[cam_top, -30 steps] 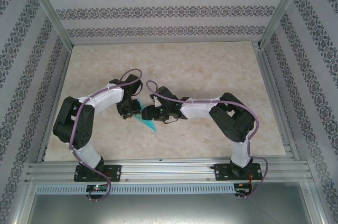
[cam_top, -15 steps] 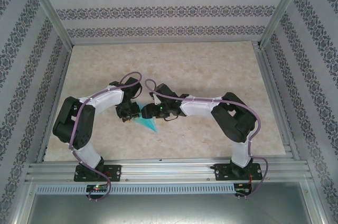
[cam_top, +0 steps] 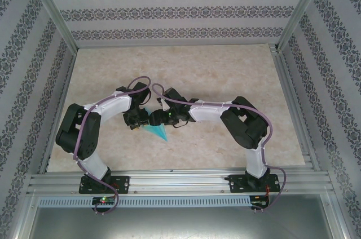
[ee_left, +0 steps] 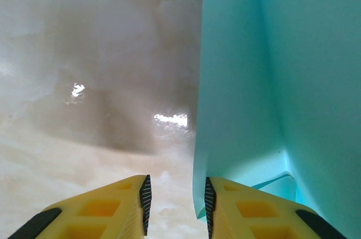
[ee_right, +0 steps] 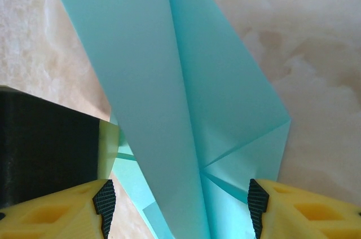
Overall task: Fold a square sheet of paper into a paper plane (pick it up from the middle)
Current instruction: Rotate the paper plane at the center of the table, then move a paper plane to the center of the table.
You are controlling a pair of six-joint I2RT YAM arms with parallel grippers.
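Although both arms crowd together over the middle of the table [cam_top: 225, 70], the paper plane [cam_top: 158, 132] is easy to find from above. It is a small turquoise wedge lying on the surface just under the two wrists, and its tip points toward the near edge, a little to the right.

The top view hides the fingers, but the wrist cameras show them. The left gripper [ee_left: 176, 199] has yellow fingers with black ribbed pads, and they stand a little apart. The glossy beige marbled tabletop is visible through the gap, so nothing is pinched there. One straight edge of the paper runs just beside the inner pad of one finger; whether it touches, I cannot tell.

The right gripper [ee_right: 180, 199] holds its fingers wide apart and is not clamping. The folded paper lies between them, well clear of one pad and very near the other. Here the thin, smooth layers are plain to see: a long centre crease and a small triangular flap at one side. A black block [ee_right: 45, 143] stands against the paper's other side.
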